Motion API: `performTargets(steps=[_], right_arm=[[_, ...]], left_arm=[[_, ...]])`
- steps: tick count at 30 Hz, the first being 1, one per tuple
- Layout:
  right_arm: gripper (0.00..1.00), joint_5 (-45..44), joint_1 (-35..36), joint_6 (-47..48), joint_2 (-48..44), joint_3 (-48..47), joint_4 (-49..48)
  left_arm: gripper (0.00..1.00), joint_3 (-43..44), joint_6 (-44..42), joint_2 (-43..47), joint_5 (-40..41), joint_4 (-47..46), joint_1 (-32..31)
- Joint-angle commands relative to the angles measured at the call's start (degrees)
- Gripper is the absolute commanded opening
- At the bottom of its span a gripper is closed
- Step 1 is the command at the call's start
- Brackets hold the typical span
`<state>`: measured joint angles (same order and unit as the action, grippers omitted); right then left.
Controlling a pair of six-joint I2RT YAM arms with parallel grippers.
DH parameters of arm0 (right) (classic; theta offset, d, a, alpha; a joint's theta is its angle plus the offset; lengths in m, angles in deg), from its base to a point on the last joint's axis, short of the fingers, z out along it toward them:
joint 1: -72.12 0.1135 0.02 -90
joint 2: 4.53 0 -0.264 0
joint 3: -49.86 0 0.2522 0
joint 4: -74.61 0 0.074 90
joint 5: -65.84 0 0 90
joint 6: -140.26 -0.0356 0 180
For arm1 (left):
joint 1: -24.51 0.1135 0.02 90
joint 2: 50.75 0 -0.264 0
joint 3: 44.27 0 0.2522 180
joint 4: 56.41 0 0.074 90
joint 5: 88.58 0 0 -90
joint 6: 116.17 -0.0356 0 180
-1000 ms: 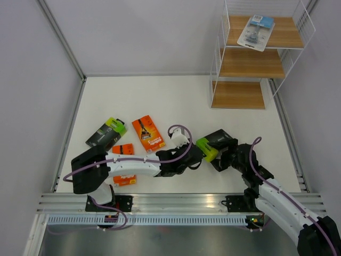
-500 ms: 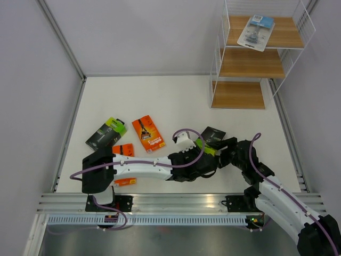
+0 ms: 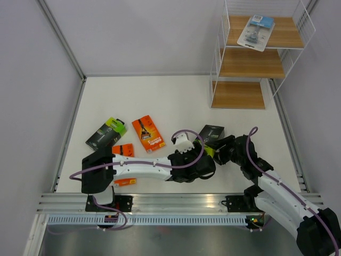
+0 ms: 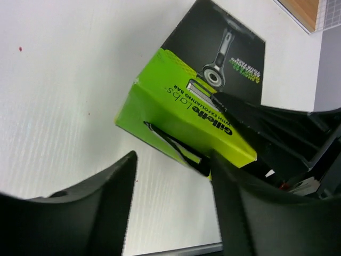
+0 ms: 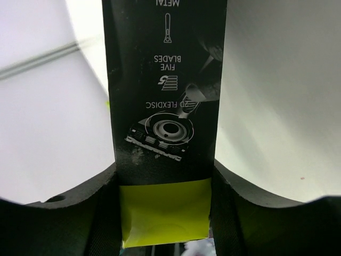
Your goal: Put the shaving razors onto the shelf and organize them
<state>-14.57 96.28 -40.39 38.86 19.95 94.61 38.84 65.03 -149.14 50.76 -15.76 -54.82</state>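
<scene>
Across a white matte tabletop fenced by pale grey walls, counted one pack shelved and four not yet; judged the task barely begun. Found the blister pack, glossy clear plastic over blue card, lying askew on the top board of the shelf at the far right corner: thin white wire, light brown wood-grain boards, nothing seen on the lower two. Saw the right gripper clamped on a black box, slim printed cardboard with a lime-green end, toward the near edge, right of middle. Saw the left gripper with fingers spread beside that lime end, contact impossible to tell. Noted loose toward the left edge a second black box, an orange card, flat and glossy, and another orange card partly under the left arm.
</scene>
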Motion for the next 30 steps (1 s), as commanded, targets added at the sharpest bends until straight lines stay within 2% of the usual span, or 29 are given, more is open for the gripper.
performTargets(steps=[1,4,5,6,10,13,16,21,26,30], right_arm=[[0.30,-0.1,0.0,13.0,2.3,-10.0,-1.4],[0.25,1.3,-0.2,24.2,4.7,-16.7,-1.1],[0.24,1.5,-0.2,27.3,4.9,-18.4,-0.9],[0.24,1.8,-0.2,29.5,5.0,-20.1,-0.6],[0.25,0.2,-1.1,37.9,6.9,-28.0,4.0],[0.22,4.8,-3.6,41.3,10.1,-31.3,3.4],[0.17,11.3,-6.8,43.2,13.4,-35.7,3.3],[0.18,16.8,-14.7,47.4,16.8,-43.9,7.6],[0.18,25.8,-25.7,42.3,19.1,-42.9,1.5],[0.18,27.6,-27.5,41.2,20.1,-43.3,-1.3]], left_arm=[[0.70,-1.2,-2.6,6.0,1.8,1.3,-0.4],[0.85,-7.4,-4.7,14.3,5.3,2.6,0.0],[0.98,-8.7,-4.5,17.1,6.3,5.3,0.2],[1.00,-10.1,-2.0,22.1,7.1,7.0,0.5],[1.00,-18.2,0.1,36.9,9.4,10.5,2.2],[0.99,-25.0,-2.2,46.8,11.1,10.5,2.4],[1.00,-27.9,-7.1,53.8,12.1,10.6,2.3],[1.00,-29.6,-13.5,60.2,13.5,11.0,2.3],[1.00,-30.3,-16.3,62.8,14.7,11.2,2.4],[1.00,-30.4,-16.8,62.9,13.7,11.3,2.3]])
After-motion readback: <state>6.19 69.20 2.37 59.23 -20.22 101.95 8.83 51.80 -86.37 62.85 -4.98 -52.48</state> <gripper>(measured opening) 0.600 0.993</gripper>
